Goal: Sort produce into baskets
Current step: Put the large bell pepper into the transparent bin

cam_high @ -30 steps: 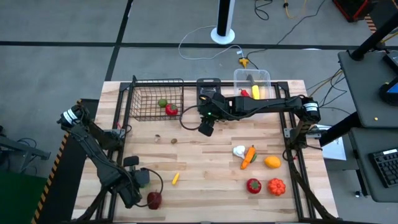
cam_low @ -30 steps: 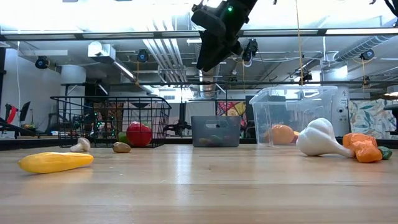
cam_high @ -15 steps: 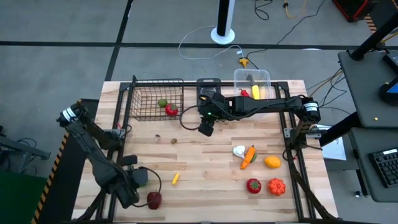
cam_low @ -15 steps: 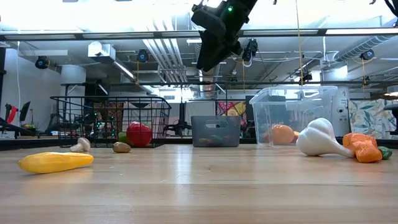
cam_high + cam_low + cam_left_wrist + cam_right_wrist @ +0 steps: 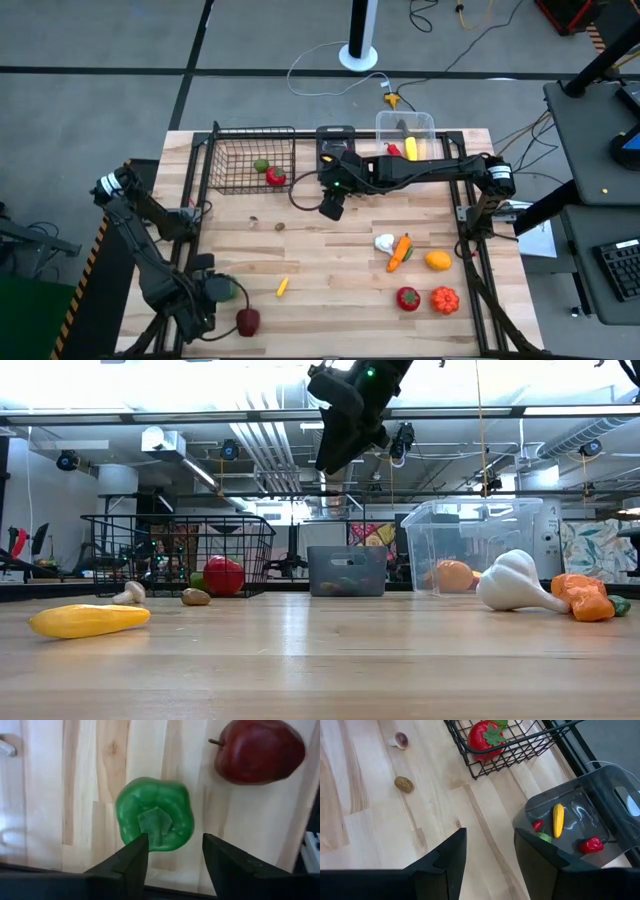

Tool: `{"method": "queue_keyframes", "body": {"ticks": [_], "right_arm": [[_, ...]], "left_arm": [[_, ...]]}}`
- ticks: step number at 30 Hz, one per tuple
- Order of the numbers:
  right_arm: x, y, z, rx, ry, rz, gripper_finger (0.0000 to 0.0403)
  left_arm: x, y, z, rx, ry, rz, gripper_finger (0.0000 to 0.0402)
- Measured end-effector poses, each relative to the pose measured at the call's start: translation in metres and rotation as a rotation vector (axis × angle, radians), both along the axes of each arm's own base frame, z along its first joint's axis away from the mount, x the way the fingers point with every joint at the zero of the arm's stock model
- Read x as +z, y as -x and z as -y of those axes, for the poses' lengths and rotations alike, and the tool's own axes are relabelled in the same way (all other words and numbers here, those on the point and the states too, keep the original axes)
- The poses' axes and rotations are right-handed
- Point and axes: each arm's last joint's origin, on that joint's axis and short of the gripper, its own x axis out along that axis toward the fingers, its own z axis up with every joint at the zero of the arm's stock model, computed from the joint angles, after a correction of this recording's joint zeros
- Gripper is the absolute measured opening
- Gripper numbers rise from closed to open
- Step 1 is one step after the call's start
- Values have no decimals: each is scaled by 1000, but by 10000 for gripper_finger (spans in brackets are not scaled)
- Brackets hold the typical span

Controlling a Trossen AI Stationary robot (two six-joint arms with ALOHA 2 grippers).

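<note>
At the table's near left corner, our left gripper [image 5: 172, 857] hangs open over the green pepper [image 5: 154, 814] beside the apple [image 5: 258, 751], while our right gripper [image 5: 487, 850], empty and parted, waits near the baskets.

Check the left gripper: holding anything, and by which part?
Nothing held. The left gripper has its jaws apart above the green pepper, which lies on the table beside the red apple.

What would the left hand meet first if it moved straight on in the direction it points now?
Most likely the green pepper. In the wrist view it lies on the wooden table directly ahead of the left hand, just beyond its open fingers. The red apple sits off to one side, outside that line.
</note>
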Motion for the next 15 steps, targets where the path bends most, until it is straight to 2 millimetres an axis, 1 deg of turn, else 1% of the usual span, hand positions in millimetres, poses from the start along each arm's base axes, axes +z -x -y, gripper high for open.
{"method": "queue_keyframes", "body": {"ticks": [5,8,15], "right_arm": [[0,0,0,0,0,0,157],[0,0,0,0,0,0,157],[0,0,0,0,0,0,157]], "left_arm": [[-10,2,-3,18,-26,-3,179],[-15,3,-5,18,-36,-8,173],[-15,1,-4,19,-45,17,149]]}}
